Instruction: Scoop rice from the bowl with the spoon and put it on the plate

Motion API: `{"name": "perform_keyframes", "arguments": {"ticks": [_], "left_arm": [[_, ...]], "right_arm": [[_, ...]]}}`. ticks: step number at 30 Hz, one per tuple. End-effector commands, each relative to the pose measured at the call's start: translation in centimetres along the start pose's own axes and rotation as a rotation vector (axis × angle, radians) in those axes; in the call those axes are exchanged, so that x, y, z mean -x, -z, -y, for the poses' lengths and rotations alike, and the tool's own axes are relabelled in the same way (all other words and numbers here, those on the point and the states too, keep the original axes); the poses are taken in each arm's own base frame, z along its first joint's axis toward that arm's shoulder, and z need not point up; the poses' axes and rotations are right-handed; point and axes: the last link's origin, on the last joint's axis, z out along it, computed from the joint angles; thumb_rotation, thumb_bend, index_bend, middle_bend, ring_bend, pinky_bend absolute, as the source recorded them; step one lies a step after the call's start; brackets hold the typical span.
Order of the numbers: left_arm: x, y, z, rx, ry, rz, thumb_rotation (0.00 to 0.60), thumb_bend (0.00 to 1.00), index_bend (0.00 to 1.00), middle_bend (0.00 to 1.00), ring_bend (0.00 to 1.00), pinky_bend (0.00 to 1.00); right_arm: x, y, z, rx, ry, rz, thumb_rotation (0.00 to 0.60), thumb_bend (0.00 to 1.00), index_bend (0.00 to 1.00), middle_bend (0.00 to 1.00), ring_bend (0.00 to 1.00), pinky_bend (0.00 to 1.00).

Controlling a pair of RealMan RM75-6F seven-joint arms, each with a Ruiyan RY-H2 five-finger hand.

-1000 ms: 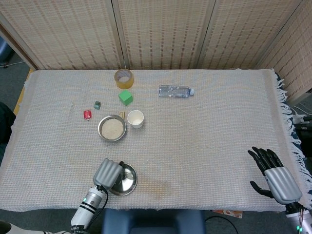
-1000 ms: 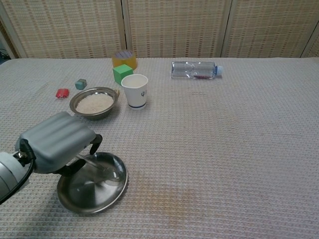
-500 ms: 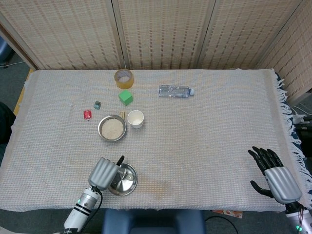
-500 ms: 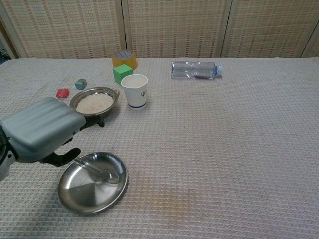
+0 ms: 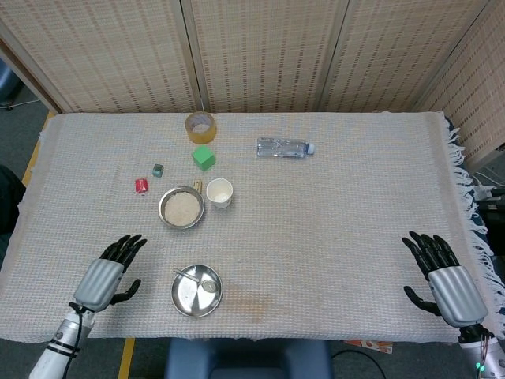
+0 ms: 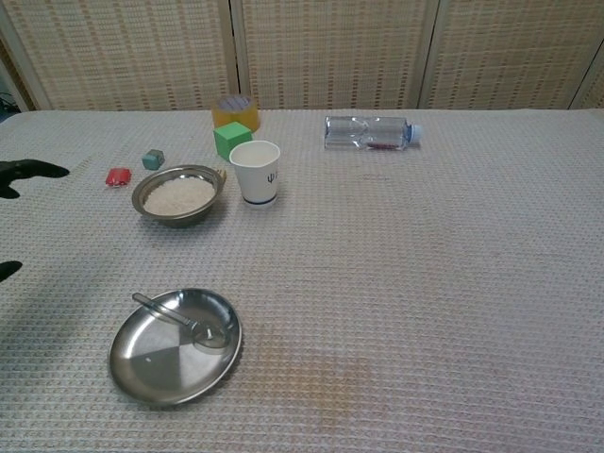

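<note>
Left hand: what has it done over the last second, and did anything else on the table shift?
The left hand let go of the spoon and drew back to its own left, off the plate; it is now open in the air beside it. The spoon lies in the plate. The rice bowl, paper cup, bottle and right hand stayed put.
</note>
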Motion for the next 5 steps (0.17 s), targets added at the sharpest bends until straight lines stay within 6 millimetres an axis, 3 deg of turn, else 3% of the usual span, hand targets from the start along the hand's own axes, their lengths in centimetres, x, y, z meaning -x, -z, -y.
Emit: {"name": "perform_keyframes", "arguments": {"ticks": [1, 5], "left_arm": [[-4.16, 5.93, 6.24, -0.082, 0.085, -0.12, 0.6, 0.37, 0.0, 0.0, 0.0, 0.11], [-4.08, 5.97, 6.13, -0.09, -0.03, -0.211, 0.6, 0.38, 0.0, 0.0, 0.0, 0.11]], "right_arm": [[0.4, -0.27, 0.03, 0.005, 0.012, 0.011, 0.6, 0.2, 0.0, 0.0, 0.0, 0.0], [0.56, -0.1, 0.33, 0.002, 0.019, 0.022, 0.6, 0.2, 0.0, 0.0, 0.0, 0.0]]}}
